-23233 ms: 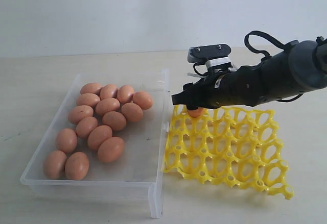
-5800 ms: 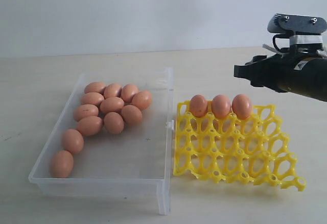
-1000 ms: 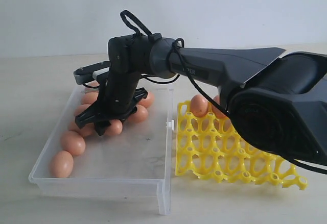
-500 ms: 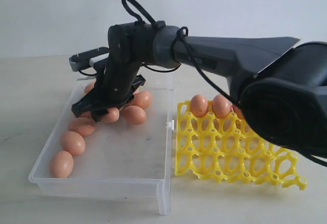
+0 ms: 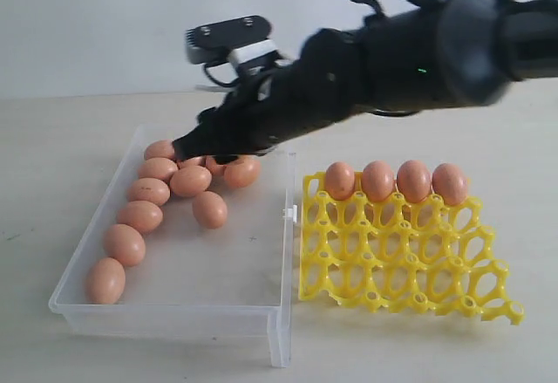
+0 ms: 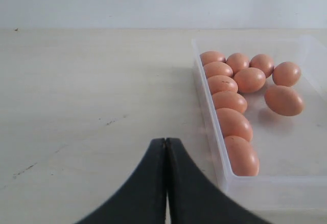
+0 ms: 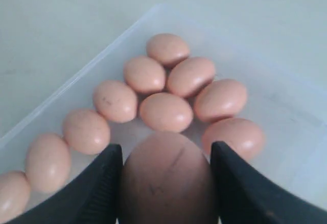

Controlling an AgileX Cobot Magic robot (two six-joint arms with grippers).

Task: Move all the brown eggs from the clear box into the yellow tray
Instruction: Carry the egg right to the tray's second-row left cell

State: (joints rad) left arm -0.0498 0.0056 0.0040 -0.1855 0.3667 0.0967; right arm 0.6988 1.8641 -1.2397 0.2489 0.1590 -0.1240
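Observation:
In the right wrist view my right gripper (image 7: 164, 150) is shut on a brown egg (image 7: 166, 183), one black finger pressed on each side of it. It hangs over the clear box (image 7: 291, 132), above several more brown eggs (image 7: 166, 112). In the exterior view the right gripper (image 5: 193, 149) reaches across over the far part of the clear box (image 5: 281, 313); the held egg is hidden there. Several eggs (image 5: 139, 216) lie in the box. The yellow tray (image 5: 392, 265) holds a back row of eggs (image 5: 378, 180). My left gripper (image 6: 166, 142) is shut and empty above the table, beside the clear box (image 6: 265, 191).
The box and the tray stand side by side on a pale table (image 5: 52, 156), with a white wall behind. The right arm (image 5: 392, 60) spans the air above the box's right wall and the tray's far edge. A small latch (image 5: 285, 214) sticks out between box and tray.
The right arm has swung up and over toward the left, its gripper now over the box's far part. One more egg stands at the right end of the tray's back row.

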